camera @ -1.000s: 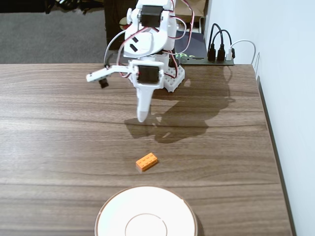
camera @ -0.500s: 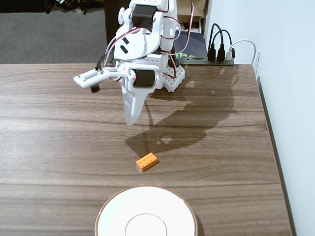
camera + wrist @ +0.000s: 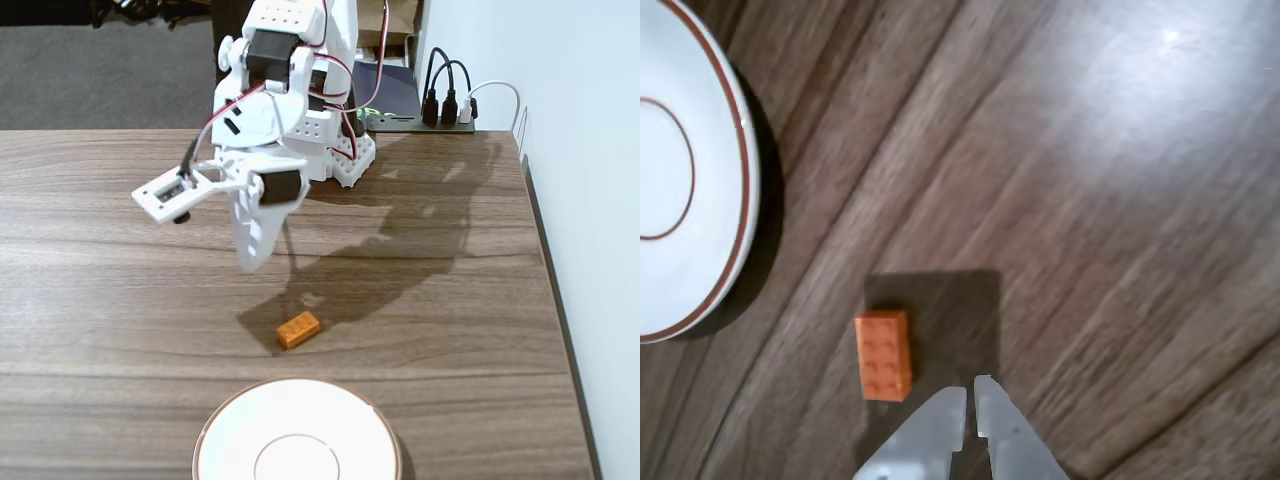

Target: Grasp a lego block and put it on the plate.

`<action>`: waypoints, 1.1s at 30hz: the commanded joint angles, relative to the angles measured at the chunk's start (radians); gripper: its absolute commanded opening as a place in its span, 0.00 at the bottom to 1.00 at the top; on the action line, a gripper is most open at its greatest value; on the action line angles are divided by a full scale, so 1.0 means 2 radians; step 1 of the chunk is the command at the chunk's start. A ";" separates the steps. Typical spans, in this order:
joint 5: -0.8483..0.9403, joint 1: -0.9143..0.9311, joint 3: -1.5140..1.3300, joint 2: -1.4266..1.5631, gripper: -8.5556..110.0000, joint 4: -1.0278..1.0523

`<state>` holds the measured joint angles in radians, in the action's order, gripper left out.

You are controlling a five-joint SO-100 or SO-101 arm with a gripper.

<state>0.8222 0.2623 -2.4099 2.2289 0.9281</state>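
From my remote station, I see the gripper [image 3: 250, 262] hanging above the wood-grain counter [image 3: 120, 300], its pale fingertips nearly touching in the wrist view, a thin slit between them and nothing held. No brand, label or writing can be read on any part in either view.

The orange lego block [image 3: 883, 353] lies flat on the counter, studs up, just ahead and to the left of the gripper tips in the wrist view, apart from them. Its long axis runs roughly in line with the fingers there; in the fixed view the block [image 3: 299, 329] sits slanted, its right end tipped toward the arm's base.

The white plate [image 3: 297, 430] lies beyond the block from the gripper, close to it but not touching. Its near side is cut off by the bottom edge of the fixed view, and the wrist view catches only a part of it [image 3: 710, 180], with its thin brown rim line.

Black cables [image 3: 445, 85] plug in behind the arm, by the white wall [image 3: 590, 200]; what they plug into I cannot make out.
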 commanded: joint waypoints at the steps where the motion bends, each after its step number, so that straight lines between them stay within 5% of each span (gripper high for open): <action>1: -0.011 -0.010 0.052 -0.032 0.08 0.025; 15: -0.060 -0.061 0.166 -0.167 0.10 0.087; 22: -0.060 -0.077 0.196 -0.206 0.25 0.101; 33: -0.013 -0.081 0.203 -0.256 0.26 0.104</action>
<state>0.7747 0.0936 -2.0509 1.7242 1.1367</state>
